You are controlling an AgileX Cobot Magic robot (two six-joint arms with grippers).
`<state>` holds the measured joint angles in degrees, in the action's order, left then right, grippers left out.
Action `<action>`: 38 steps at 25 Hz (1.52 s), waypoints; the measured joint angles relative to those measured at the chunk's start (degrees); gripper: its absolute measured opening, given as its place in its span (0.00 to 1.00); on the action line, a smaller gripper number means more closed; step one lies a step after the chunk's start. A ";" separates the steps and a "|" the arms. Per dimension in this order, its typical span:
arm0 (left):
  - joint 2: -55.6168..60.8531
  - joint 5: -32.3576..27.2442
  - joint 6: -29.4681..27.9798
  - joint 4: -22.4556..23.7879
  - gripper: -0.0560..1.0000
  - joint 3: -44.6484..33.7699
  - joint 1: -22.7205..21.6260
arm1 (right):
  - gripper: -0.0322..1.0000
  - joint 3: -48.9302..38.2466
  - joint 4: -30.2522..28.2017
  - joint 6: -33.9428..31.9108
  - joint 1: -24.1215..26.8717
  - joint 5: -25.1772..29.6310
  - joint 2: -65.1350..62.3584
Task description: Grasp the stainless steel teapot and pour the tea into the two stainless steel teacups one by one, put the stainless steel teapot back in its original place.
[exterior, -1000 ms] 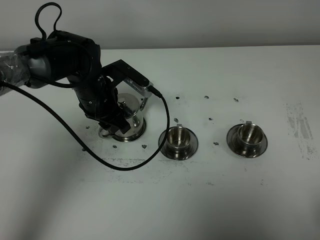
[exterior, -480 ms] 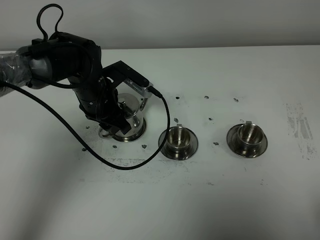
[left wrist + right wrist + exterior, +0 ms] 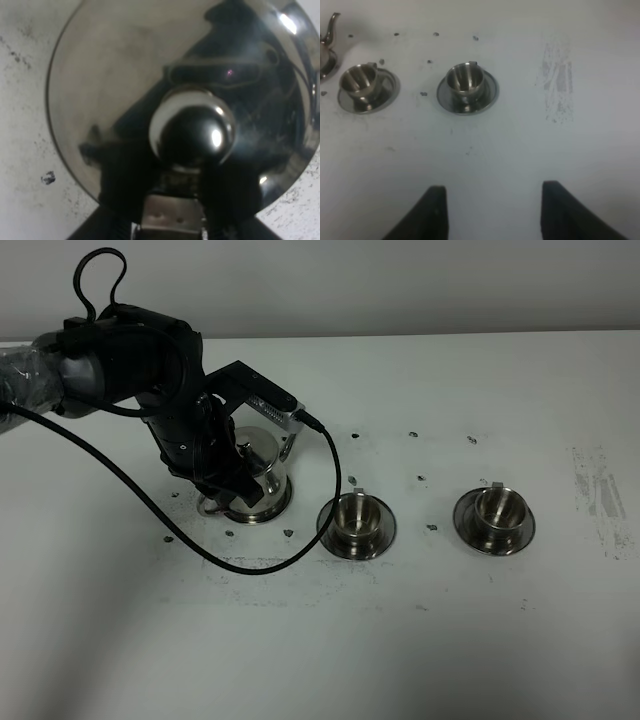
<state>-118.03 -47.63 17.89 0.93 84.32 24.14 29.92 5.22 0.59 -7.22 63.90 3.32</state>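
– Teapot (image 3: 262, 466): where?
– Upright on its saucer (image 3: 276, 509), on the left part of the table (image 3: 450, 380), lid on. Fills the left wrist view, with the lid knob (image 3: 192, 131) in the middle.
– And the left gripper (image 3: 222, 490)?
– Down at the teapot's left side, by the handle, under the bent arm. Cannot tell whether spread or pinching: hidden by the arm from above, and not to be made out in the dark lower edge of the wrist view.
– Touching the handle?
– Cannot tell that either.
– Cups?
– Near cup (image 3: 355, 515) just right of the teapot. Far cup (image 3: 494, 510) well to the right of that, apart from it. Both upright, each on a wide saucer of its own, handles turned to the far edge of the table.
– Right gripper (image 3: 490, 200)?
– Spread, with fingers (image 3: 436, 210) well apart. Hangs over bare table, well short of both cups. Looks toward them, with the teapot's spout (image 3: 332, 22) at the edge of its view.
– Anything else?
– Black cable (image 3: 150, 525) looping across the table in front of the teapot. Dark specks around the cups, and a scuffed patch (image 3: 600, 500) at the right end.
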 joint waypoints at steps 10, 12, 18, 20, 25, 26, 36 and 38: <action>0.00 -0.63 -1.71 0.00 0.24 0.00 0.00 | 0.43 0.00 0.00 0.00 0.00 0.00 0.00; 0.00 -0.66 -2.26 0.00 0.24 0.00 0.00 | 0.43 0.00 0.00 0.00 0.00 0.00 0.00; 0.00 -0.66 -3.69 -0.06 0.24 0.00 0.05 | 0.43 0.00 0.00 0.00 0.00 0.00 0.00; 0.06 -0.66 -3.88 -0.06 0.24 0.00 0.05 | 0.43 0.00 0.00 0.00 0.00 0.00 0.00; 1.40 -2.94 -4.01 0.36 0.23 1.14 0.05 | 0.43 0.00 0.00 0.00 0.00 0.00 0.00; 1.62 -4.07 -3.94 0.48 0.23 2.04 0.05 | 0.43 0.00 0.00 0.00 0.00 0.00 0.00; 2.10 -11.51 2.61 1.15 0.23 10.45 0.05 | 0.43 0.00 0.00 0.00 0.00 0.00 0.00; 2.10 -12.52 5.77 1.10 0.23 12.86 0.05 | 0.43 0.00 0.00 0.00 0.00 0.00 0.00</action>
<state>-115.93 -60.14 23.66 2.03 97.18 24.19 29.92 5.22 0.59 -7.22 63.90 3.32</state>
